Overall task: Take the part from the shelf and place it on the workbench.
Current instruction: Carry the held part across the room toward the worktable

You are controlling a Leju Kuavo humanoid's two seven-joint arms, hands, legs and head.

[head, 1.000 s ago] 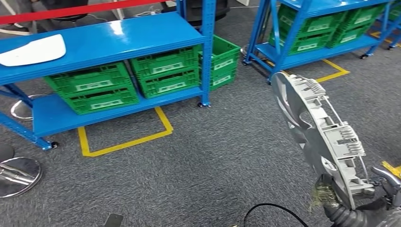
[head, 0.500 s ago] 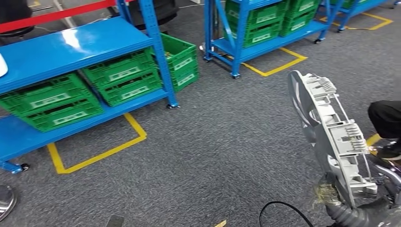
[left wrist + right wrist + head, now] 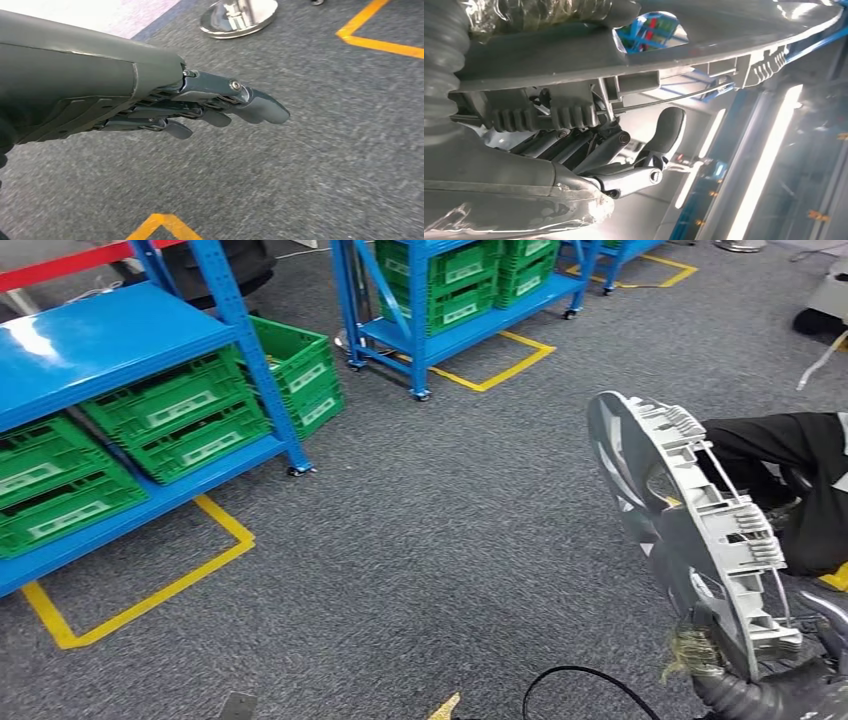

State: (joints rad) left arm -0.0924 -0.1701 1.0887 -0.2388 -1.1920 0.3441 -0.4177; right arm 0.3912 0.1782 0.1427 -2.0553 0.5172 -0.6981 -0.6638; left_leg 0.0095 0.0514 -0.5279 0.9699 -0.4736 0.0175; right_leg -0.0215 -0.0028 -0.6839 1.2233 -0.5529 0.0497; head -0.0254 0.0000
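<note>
Gripping the large grey moulded plastic part [image 3: 690, 530] by its near lower end, the right hand [image 3: 800, 660] is seen at the near right of the scene, its dark fingers [image 3: 574, 145] curled against the ribbed underside of the part in the right wrist view. The part is held nearly upright on edge, tilted away to the far left, above grey carpeted floor [image 3: 450, 560] and well apart from any shelf. The left hand [image 3: 200, 107] is held over the carpet with fingers straight and close together, nothing between them. A blue steel shelf rack [image 3: 120, 340] with green plastic crates [image 3: 170, 410] is noted at the far left, a second blue rack [image 3: 440, 300] with green crates beyond it, and yellow floor tape [image 3: 150, 590] marking bays under both. A person in dark clothing [image 3: 800, 480] is noted low at the right, just behind the part. A black cable [image 3: 580, 680] is looped on the carpet at the near edge.
</note>
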